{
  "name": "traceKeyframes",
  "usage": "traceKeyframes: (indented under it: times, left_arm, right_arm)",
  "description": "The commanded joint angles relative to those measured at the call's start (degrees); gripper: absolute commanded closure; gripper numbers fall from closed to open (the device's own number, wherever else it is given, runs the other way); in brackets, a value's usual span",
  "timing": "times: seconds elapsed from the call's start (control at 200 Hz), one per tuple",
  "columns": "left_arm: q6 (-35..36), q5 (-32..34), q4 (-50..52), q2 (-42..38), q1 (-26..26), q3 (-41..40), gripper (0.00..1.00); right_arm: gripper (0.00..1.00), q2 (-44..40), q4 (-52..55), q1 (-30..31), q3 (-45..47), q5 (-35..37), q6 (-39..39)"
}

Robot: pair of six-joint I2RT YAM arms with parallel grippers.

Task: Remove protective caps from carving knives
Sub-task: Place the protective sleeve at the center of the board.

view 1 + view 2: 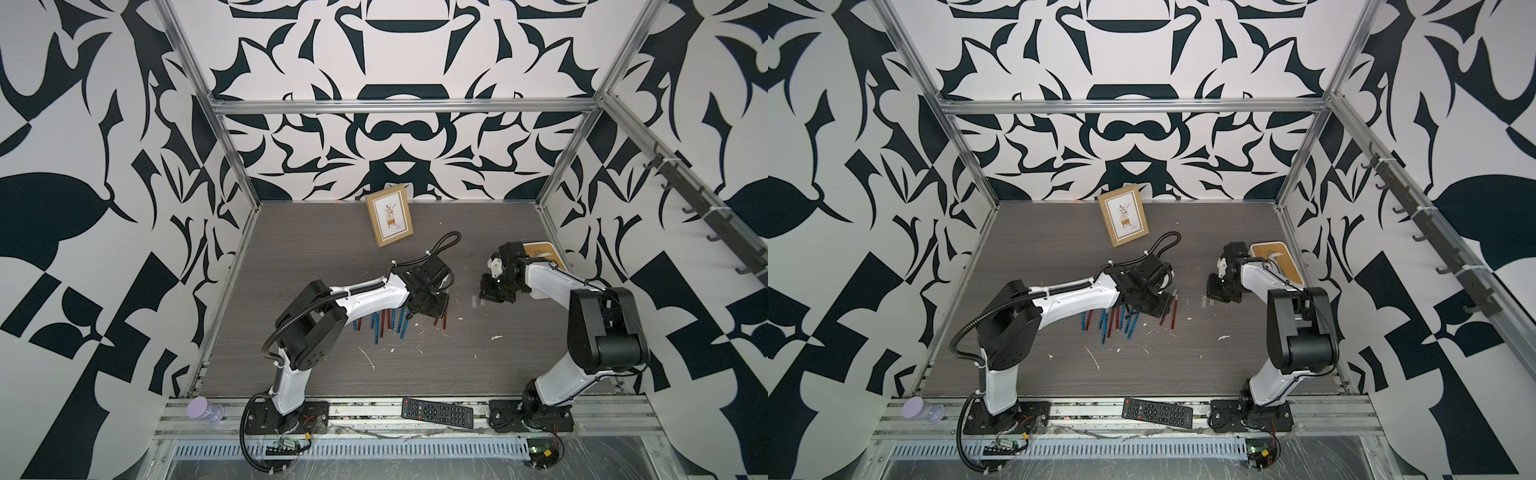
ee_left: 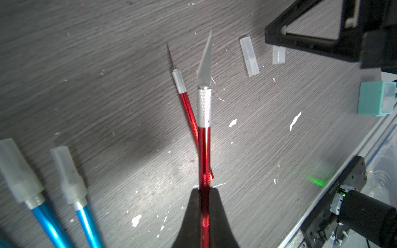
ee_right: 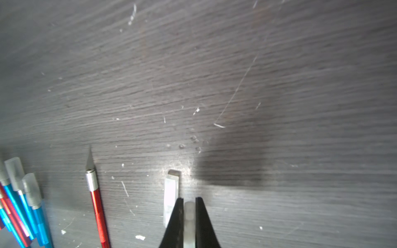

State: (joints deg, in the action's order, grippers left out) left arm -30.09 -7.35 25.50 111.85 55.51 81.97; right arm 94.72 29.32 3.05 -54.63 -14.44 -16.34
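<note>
Knife pile [image 1: 375, 326] partly under left arm [image 1: 365, 296], pinched cap [image 3: 189, 214] blurred, perhaps translucent

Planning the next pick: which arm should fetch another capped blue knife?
Left. The left gripper, shut on a bare-bladed red metallic knife, hangs beside the capped blue-handled knives; the right gripper, shut on a translucent plastic cap, is farther off.

Looks like a robotics lab test cell: grey wood-grain tabletop [image 1: 311, 257] boxed in by aluminium frame [image 1: 399, 107] and black-and-white patterned wall panels [image 1: 399, 50]. Along the tabletop's front edge, bolted-down robot arm bases [image 1: 286, 415], slotted cable duct [image 1: 395, 451] and bare circuit board [image 1: 286, 446] with loose wiring.
</note>
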Motion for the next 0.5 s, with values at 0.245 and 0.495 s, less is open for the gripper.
traceKeyframes:
  times: [0.245,0.495]
  left_arm:
    - [-0.7,0.6,-0.3,-1.3,-0.2,-0.8,1.0]
    - [-0.9,0.8,-0.3,-1.5,-0.2,-1.3,1.0]
  right_arm:
    - [0.92,2.3,0.6,0.9,-2.2,3.4,-1.1]
    - [0.87,2.7,1.0,1.1,-2.3,4.4,-1.3]
